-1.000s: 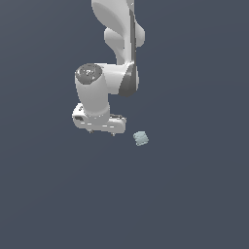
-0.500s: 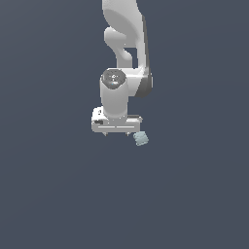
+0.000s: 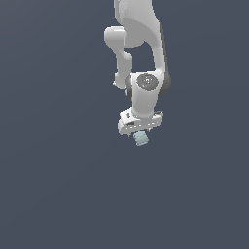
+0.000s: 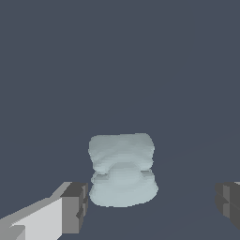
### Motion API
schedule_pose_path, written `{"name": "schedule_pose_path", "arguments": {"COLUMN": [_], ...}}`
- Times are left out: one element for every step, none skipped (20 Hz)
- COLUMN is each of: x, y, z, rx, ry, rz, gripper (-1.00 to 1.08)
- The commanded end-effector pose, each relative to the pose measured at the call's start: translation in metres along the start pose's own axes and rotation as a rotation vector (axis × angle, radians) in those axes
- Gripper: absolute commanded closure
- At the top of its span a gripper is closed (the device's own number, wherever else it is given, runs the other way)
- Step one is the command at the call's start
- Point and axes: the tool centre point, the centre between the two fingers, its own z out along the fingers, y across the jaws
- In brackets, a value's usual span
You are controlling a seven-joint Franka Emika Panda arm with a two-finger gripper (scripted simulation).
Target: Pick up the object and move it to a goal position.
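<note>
The object (image 3: 141, 139) is a small pale blue-grey lumpy blob with ridged folds, lying on the dark grey floor. In the exterior view the white gripper (image 3: 139, 130) hangs right over it and leaves it in view. The wrist view shows the object (image 4: 122, 169) between the two grey fingertips (image 4: 75, 207), nearer to one of them than to the other. The jaws stand wide apart and touch nothing, so the gripper (image 4: 152, 205) is open.
The white arm (image 3: 141, 58) comes down from the top of the exterior view. A plain dark grey floor (image 3: 58, 185) spreads all around.
The arm has swung toward the exterior view's right and come over the object, which has stayed where it lay.
</note>
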Motion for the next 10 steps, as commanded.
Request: {"name": "schedule_pose_path", "arguments": {"x": [-0.0017, -0.0021, -0.0024, -0.0025, -0.0020, -0.0021, -0.0021, -0.0022, -0.0022, -0.0024], "y": [-0.0130, -0.0158, -0.0175, -0.0181, -0.0160, -0.0160, -0.0160, -0.0159, -0.0162, -0.0162], "z": [0.0035, 0.0042, 0.0046, 0.0048, 0.0042, 0.0045, 0.0055, 0.0073, 0.0096, 0.0127], "rx": [0.002, 0.002, 0.002, 0.003, 0.002, 0.002, 0.002, 0.002, 0.003, 0.003], "ry": [0.004, 0.004, 0.005, 0.005, 0.003, 0.003, 0.003, 0.003, 0.004, 0.004], "rz": [-0.033, -0.040, -0.044, -0.045, -0.039, -0.039, -0.039, -0.039, -0.040, -0.040], "gripper": [-0.92, -0.92, -0.92, -0.92, -0.92, -0.92, -0.92, -0.92, -0.92, -0.92]}}
